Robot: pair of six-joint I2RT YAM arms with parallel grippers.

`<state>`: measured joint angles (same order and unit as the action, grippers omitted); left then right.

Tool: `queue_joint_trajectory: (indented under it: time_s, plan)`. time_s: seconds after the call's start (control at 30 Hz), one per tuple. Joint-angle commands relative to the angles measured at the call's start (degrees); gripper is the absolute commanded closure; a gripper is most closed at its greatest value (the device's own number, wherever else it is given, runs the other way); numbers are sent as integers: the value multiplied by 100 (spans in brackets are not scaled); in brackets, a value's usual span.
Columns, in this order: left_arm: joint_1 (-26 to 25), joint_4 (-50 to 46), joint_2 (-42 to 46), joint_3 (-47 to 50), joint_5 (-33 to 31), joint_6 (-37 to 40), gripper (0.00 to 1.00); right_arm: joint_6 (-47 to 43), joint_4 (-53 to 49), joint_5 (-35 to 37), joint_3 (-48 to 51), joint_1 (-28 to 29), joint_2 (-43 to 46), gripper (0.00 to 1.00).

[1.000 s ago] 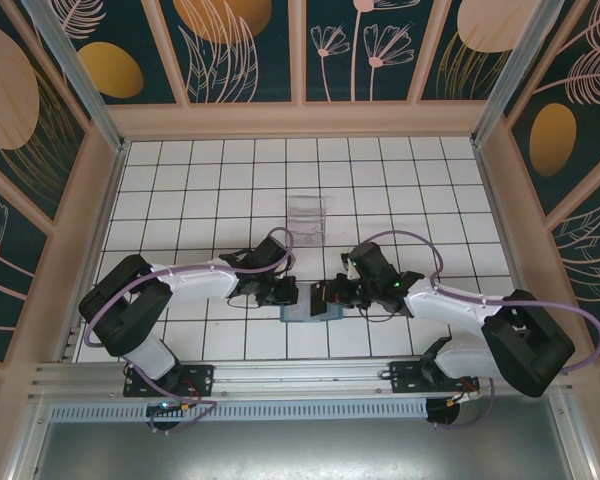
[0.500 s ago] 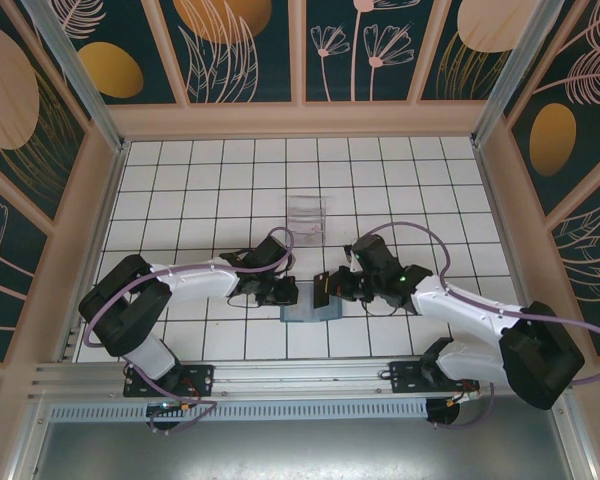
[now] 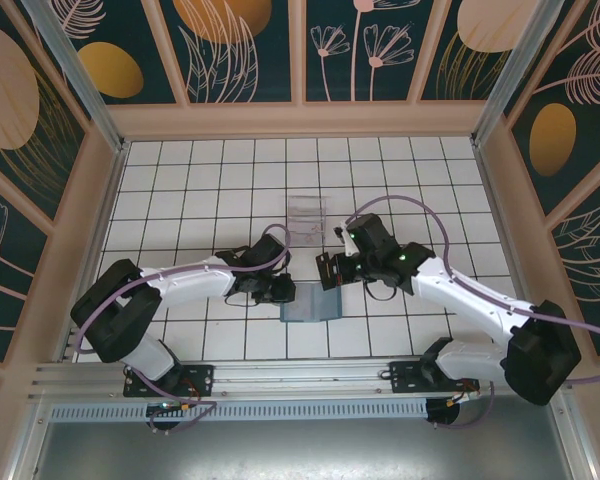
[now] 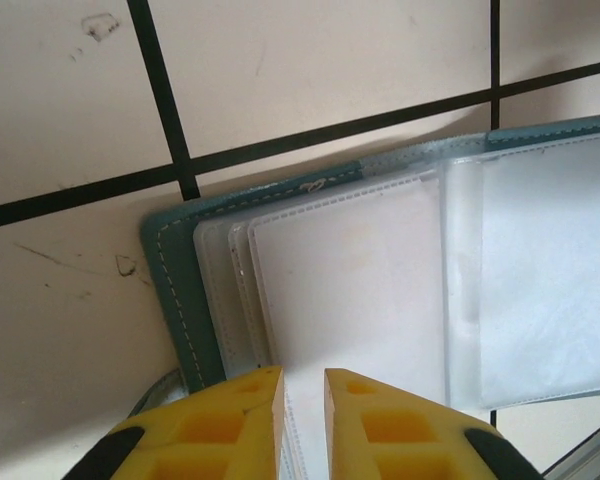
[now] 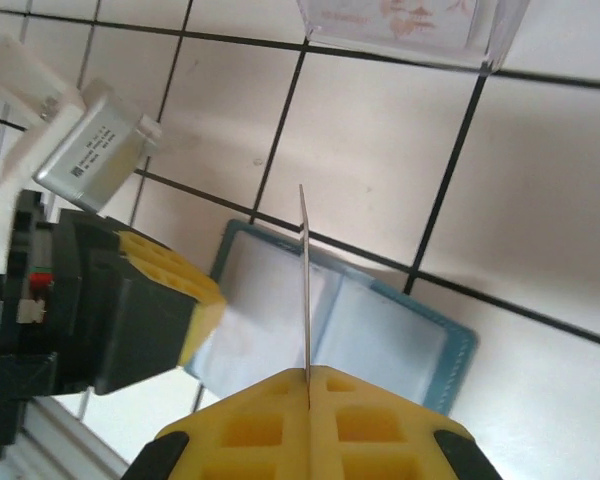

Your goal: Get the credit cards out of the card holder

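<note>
Above the card holder, right gripper jaws clamp a credit card lifted clear; left gripper, jaws barely apart, probably pins it.

The top camera sits high up, above and behind the two arms. It looks down from far off on the whole white tiled counter. The left wrist camera looks down past the left gripper. It is very near the counter, so near that the stitches on the card holder show. The right wrist camera rides higher and looks down past the right gripper. The credit card there shows edge-on, as a thin line. All three views share the card holder.
</note>
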<state>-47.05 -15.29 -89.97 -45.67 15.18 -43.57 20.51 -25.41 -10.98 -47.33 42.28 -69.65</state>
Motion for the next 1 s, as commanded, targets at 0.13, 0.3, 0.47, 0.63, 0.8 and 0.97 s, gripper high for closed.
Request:
queue_joint_trajectory:
  time_s: [0.13,0.3,0.47,0.63,0.8,0.97]
  plan:
    - [-30,-255,276,-87,-353,-45,80,-2875,-1135,432,-897,-28,-550,98]
    - [-26,-273,294,-93,-410,-55,80,-4277,-1667,528,-1502,1,-920,99]
    - [-26,-306,357,-92,-476,-82,80,-5315,-2182,886,-2161,8,-1436,100]
    - [-25,-343,469,-11,-583,-142,80,-6185,-2240,1075,-2498,-9,-1711,100]
    - [-25,-361,545,79,-582,-167,80,-6849,-2118,1096,-2853,-61,-1946,100]
    - [-30,-378,685,184,-637,-212,79,-7342,-2180,1067,-3403,-231,-2415,100]
